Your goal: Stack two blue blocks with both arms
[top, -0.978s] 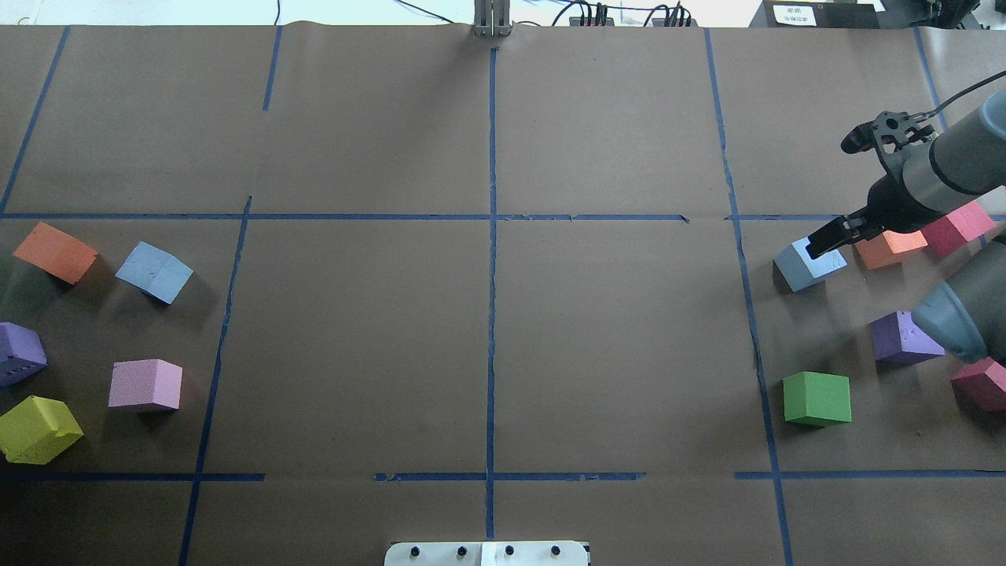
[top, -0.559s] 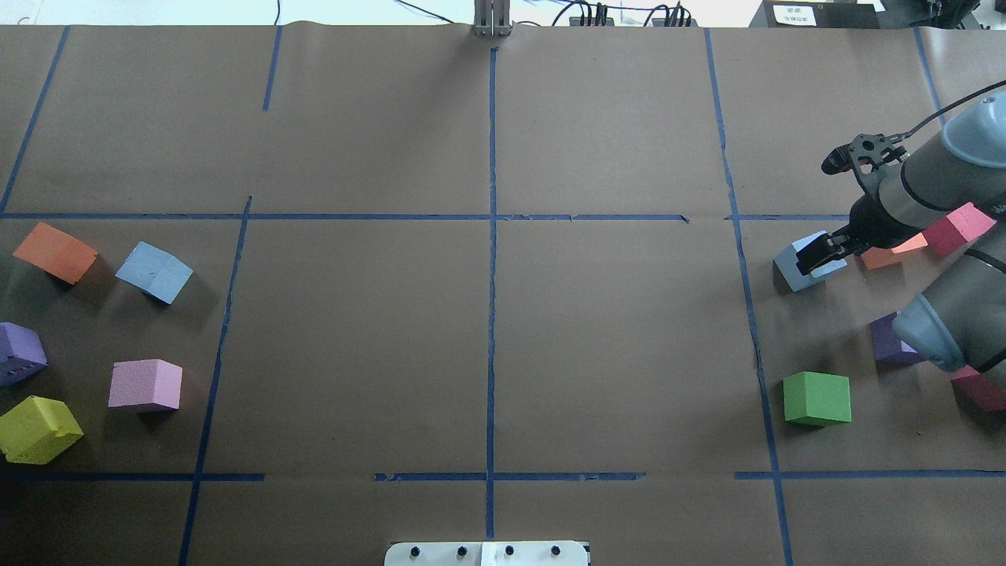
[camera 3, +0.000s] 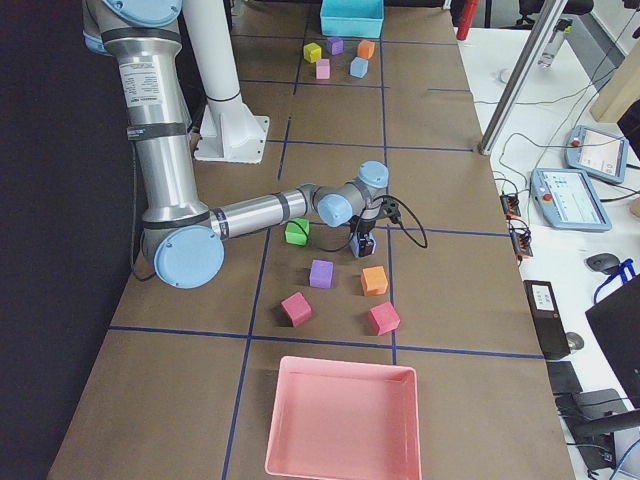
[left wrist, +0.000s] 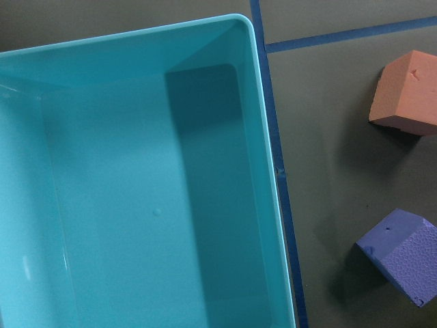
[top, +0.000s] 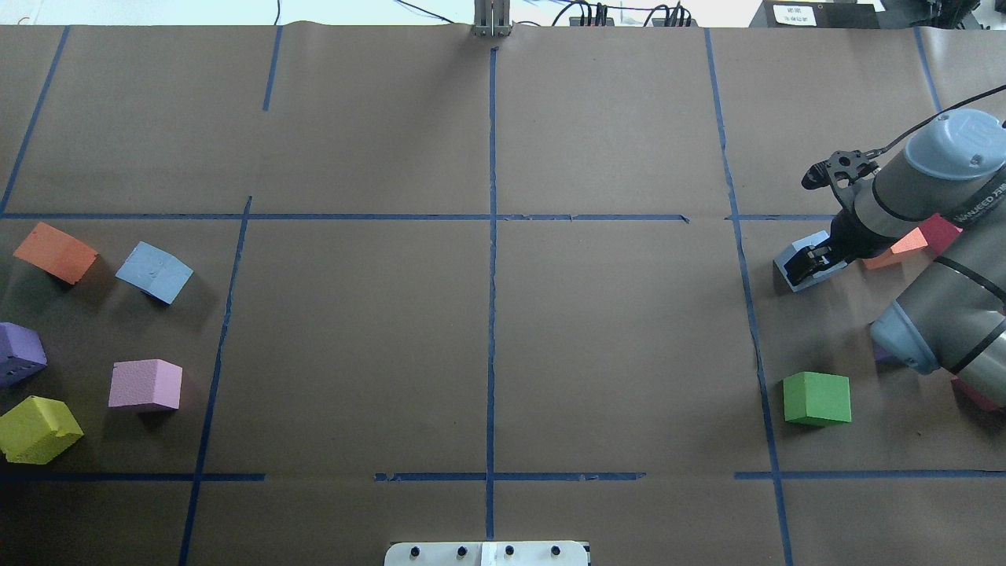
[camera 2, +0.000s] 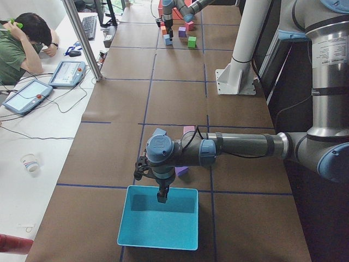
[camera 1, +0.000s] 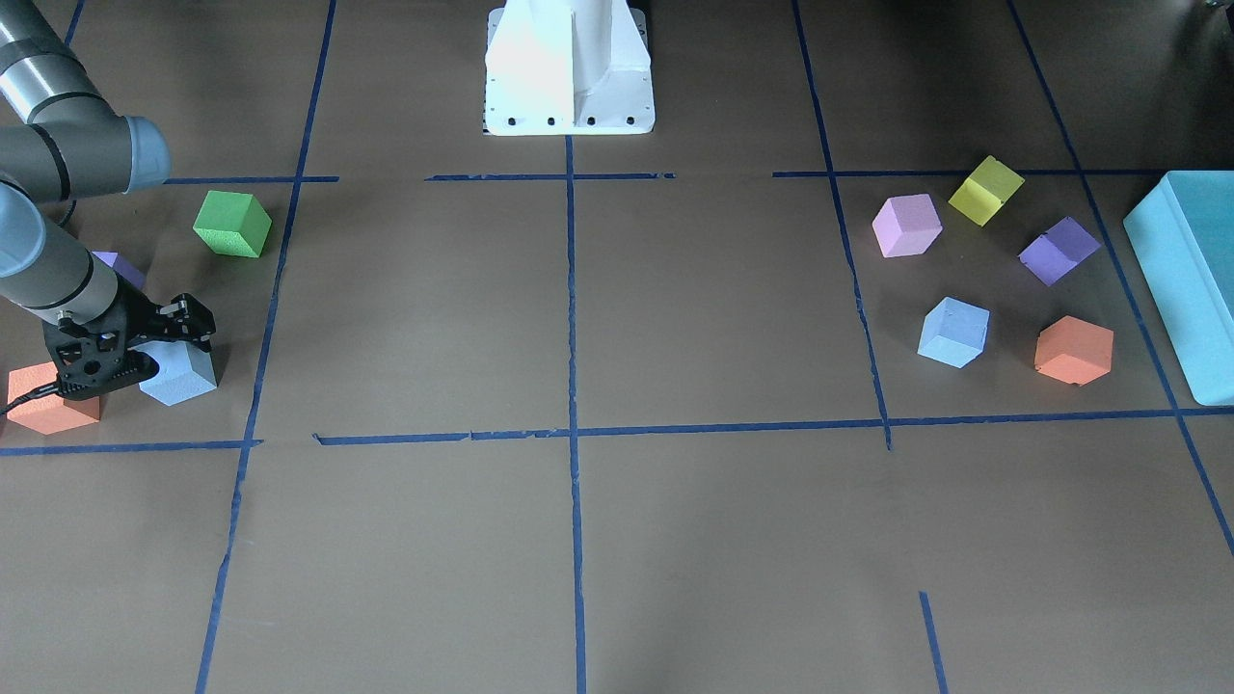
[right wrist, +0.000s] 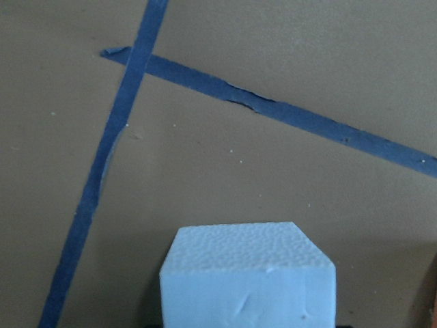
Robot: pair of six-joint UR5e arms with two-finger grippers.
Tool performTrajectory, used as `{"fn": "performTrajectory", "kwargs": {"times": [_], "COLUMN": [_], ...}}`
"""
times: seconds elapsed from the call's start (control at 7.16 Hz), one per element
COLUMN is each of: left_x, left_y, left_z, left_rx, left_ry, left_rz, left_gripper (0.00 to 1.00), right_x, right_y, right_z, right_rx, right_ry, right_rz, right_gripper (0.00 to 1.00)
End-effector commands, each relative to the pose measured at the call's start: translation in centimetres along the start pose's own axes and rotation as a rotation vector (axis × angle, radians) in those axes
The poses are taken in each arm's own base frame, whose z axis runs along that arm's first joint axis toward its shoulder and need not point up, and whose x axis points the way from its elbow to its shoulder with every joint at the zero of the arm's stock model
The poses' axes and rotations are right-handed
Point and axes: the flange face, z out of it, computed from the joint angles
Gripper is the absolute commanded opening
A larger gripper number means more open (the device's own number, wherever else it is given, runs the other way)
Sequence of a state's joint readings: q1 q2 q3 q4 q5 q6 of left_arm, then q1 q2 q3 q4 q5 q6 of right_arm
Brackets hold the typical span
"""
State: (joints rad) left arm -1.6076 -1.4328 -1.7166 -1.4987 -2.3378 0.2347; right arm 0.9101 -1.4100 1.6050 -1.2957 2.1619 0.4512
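A pale blue block (top: 786, 266) sits on the table at the right; it also shows in the front view (camera 1: 183, 381) and fills the bottom of the right wrist view (right wrist: 249, 277). My right gripper (top: 809, 263) is down over it, open, with its fingers on either side of the block. The second blue block (top: 154, 272) sits at the far left, also in the front view (camera 1: 953, 332). My left gripper (camera 2: 162, 195) shows only in the exterior left view, hanging over the teal box (camera 2: 158, 240); I cannot tell whether it is open or shut.
Around the left blue block lie orange (top: 55, 251), purple (top: 20, 352), pink (top: 145, 384) and yellow (top: 38, 428) cubes. Near the right gripper lie an orange cube (top: 904, 244), a red cube (top: 939, 230) and a green cube (top: 817, 398). A pink tray (camera 3: 340, 470) stands beyond them.
My right gripper has moved left and down onto the pale blue block. The block has not moved.
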Motion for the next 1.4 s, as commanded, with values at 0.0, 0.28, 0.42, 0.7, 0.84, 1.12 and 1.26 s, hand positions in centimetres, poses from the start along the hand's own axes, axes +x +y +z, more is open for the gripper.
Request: {"fn": "performTrajectory", "kwargs": {"times": [0.0,0.28,0.42,0.7,0.84,1.12,1.26], "left_x": [0.0,0.0,0.0,0.1,0.1,0.1,0.1], "left_y": [0.0,0.0,0.0,0.0,0.0,0.0,0.0], "left_z": [0.0,0.0,-0.1,-0.1,-0.1,-0.1,-0.1], "left_rx": [0.0,0.0,0.001,0.002,0.002,0.002,0.002], "left_ry": [0.0,0.0,0.0,-0.001,-0.001,-0.001,-0.001], "left_rz": [0.0,0.0,0.001,0.002,0.002,0.002,0.002], "left_gripper": [1.0,1.0,1.0,1.0,1.0,1.0,1.0], "right_x": [-1.0,-4.3,-8.0,-21.7,-28.0,-40.6,-43.5], "right_y": [-1.0,-3.6,-6.2,-10.4,-12.2,-16.5,-17.2], "right_z": [-0.5,-3.1,-5.3,-6.9,-7.4,-6.0,-5.0], "right_rx": [0.011,0.059,0.081,0.044,0.063,0.077,0.067], "right_ry": [-0.012,-0.047,-0.091,-0.097,-0.079,-0.052,-0.035], "right_rz": [-0.012,-0.016,0.072,0.214,0.295,0.422,0.446], "right_gripper": [0.38,0.37,0.37,0.37,0.37,0.37,0.38]}}
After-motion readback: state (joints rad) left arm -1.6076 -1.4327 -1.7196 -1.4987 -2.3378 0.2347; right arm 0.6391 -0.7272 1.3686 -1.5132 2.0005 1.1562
